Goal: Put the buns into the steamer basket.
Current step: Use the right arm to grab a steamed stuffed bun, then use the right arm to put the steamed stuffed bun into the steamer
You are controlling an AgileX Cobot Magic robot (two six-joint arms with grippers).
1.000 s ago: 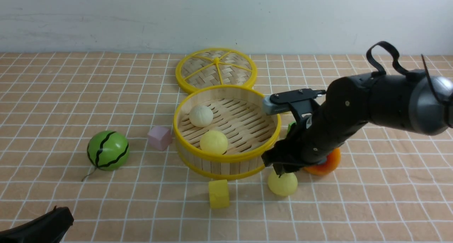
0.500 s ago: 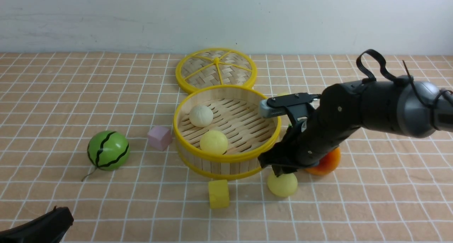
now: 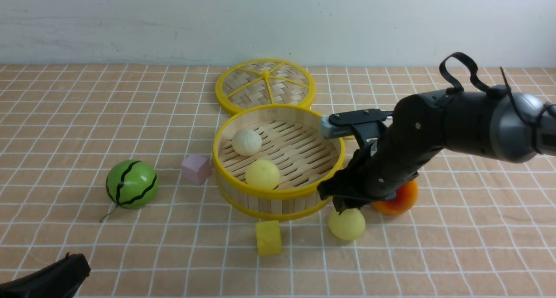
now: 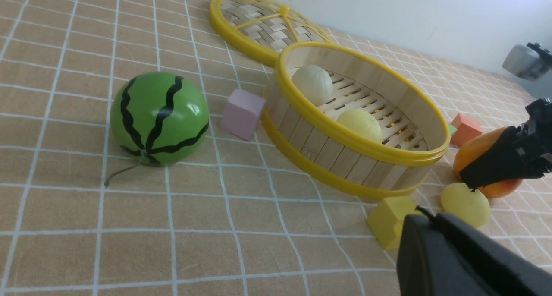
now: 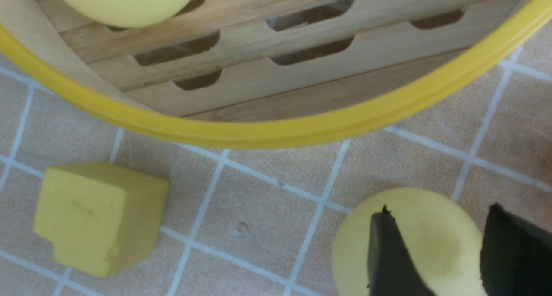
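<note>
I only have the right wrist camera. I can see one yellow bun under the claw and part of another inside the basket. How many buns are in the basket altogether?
Observer: Two. An off-white bun and a pale yellow bun lie on the floor of the steamer basket.
Operator: Is anything near the claw that I can't see?
Observer: Yes. An orange-yellow pear sits close beside the bun on the table, partly hidden behind the right claw.
Operator: Where is the lid?
Observer: The lid lies flat on the table just behind the basket, not on it.
</note>
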